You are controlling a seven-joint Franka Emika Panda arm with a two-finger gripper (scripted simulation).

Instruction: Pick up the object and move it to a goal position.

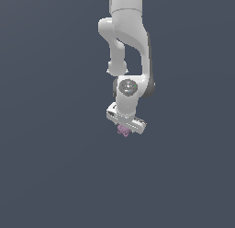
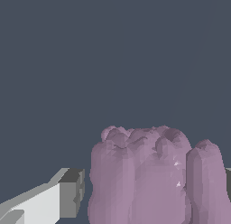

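In the wrist view the object (image 2: 153,178) fills the near field: a pale pinkish-purple lump of about 4 rounded, ridged lobes, standing between the gripper's fingers. 1 finger (image 2: 67,193), white with a grey pad, shows at about 8 o'clock of the lump with a narrow dark gap before the lobes; at 3 o'clock only a sliver of grey shows at the frame edge, touching or nearly so. The claw is therefore wide open around the block, but whether both pads press on it I cannot tell. In the exterior view the gripper (image 1: 125,128) hangs under the white arm (image 1: 128,48), tilted, and the object (image 1: 123,130) peeks out at its tips, at roughly 6 o'clock from the wrist joint. No surface or goal marker is distinguishable against the flat dark background. Judging by its size against the fingers, the block is probably very light and looks rigid. Its rounded ridges offer poor flat contact, so it may twist; the pads should seat in the grooves across its broad middle, squeezing gently.
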